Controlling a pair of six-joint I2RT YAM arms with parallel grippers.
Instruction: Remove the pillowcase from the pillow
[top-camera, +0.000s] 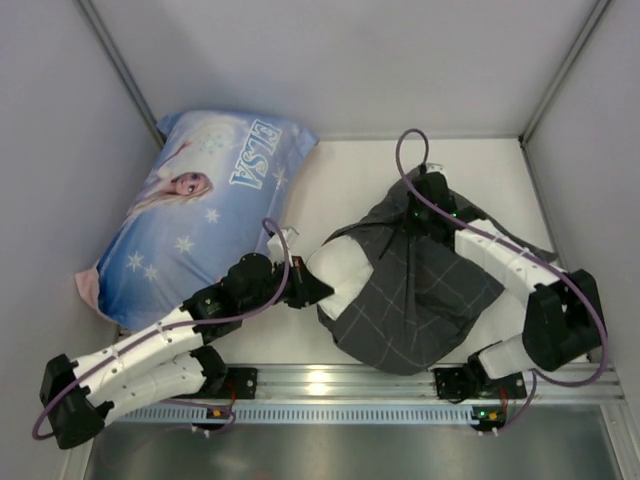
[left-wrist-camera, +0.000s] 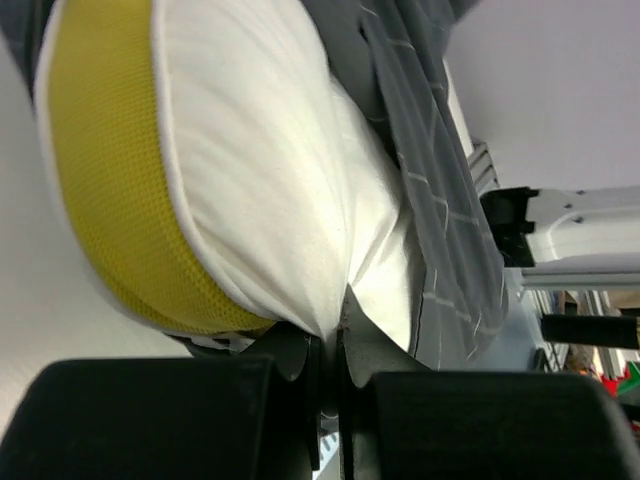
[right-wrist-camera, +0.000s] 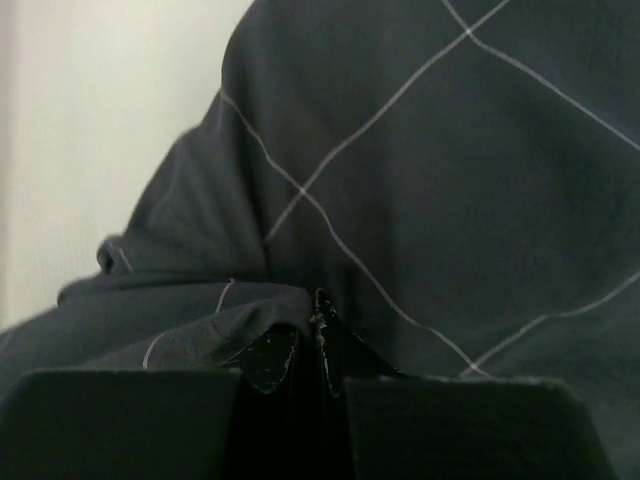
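The left tool (left-wrist-camera: 335, 335) clenches a thin pinch of the pillow (left-wrist-camera: 280, 180), whose bared white end sits at its tips. The right tool (right-wrist-camera: 318, 335) grips a fold of the pillowcase (right-wrist-camera: 400, 150) just ahead. Either shallow pinch could slip under pull, or the case could drag the pillow along.

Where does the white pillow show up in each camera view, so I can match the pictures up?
Top external: the pillow is at centre, poking out from the left of the pillowcase.
Left wrist: it fills the upper left and middle, white with a yellow band.
Right wrist: not in view; only grey fabric shows.
Shared landmark: the pillowcase, grey with light grid lines, in all three views.
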